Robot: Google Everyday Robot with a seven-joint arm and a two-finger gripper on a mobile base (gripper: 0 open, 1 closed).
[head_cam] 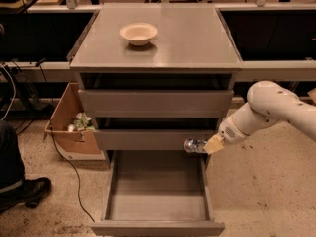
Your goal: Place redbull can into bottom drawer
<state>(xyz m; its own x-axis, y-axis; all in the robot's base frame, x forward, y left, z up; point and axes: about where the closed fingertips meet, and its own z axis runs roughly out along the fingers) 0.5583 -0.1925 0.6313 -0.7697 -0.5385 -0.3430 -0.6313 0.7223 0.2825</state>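
Observation:
The grey cabinet has three drawers. The bottom drawer (pixel 157 227) is pulled wide open and its plain grey inside shows nothing in it. My gripper (pixel 207 145) comes in from the right on the white arm and is shut on the redbull can (pixel 193 145). The can lies sideways, silver with a blue glint, pointing left. It hangs in front of the middle drawer's right end, above the right rear corner of the open bottom drawer.
A cream bowl (pixel 139 33) sits on the cabinet top (pixel 197 43). A cardboard box (pixel 69 127) with rubbish stands left of the cabinet. A cable (pixel 66 169) runs over the floor. A person's leg and shoe (pixel 19 191) are at the lower left.

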